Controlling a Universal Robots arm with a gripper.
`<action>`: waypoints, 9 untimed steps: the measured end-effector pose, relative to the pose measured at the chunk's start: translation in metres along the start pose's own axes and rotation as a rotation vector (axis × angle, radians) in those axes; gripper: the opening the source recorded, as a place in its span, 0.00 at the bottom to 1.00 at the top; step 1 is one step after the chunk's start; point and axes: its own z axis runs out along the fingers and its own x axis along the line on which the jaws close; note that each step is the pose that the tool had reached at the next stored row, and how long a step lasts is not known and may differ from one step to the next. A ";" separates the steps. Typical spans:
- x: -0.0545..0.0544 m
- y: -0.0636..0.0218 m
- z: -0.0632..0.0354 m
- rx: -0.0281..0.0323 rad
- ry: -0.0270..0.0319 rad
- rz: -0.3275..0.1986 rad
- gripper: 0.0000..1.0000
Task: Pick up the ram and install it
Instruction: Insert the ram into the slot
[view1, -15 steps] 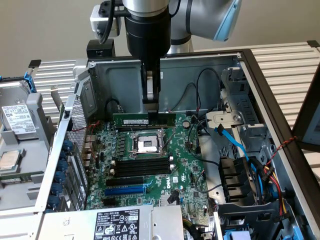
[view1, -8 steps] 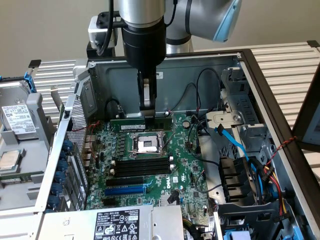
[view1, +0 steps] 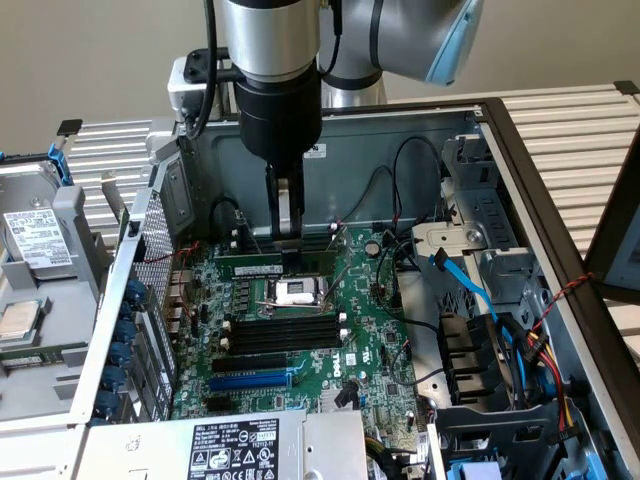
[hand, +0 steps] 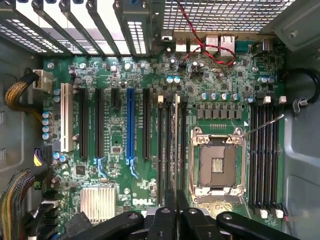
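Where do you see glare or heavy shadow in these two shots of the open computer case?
Exterior view: soft even light, a bright sheen on the arm's silver wrist, the ram with its white label standing out; wrist view: backlight glares between the slot covers and through the vent grille, the heatsink glints, the case wall falls dim.

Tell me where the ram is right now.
The ram is held on edge in the gripper, over the motherboard beside the CPU socket; the wrist view shows its thin edge along the black slots between that socket and the blue slot.
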 end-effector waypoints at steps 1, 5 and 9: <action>0.000 0.0012 0.0017 -0.0001 0.0001 -0.002 0.13; 0.004 0.0021 0.0094 -0.0003 -0.0002 -0.012 0.13; 0.007 0.0021 0.0165 -0.0006 -0.0003 -0.022 0.13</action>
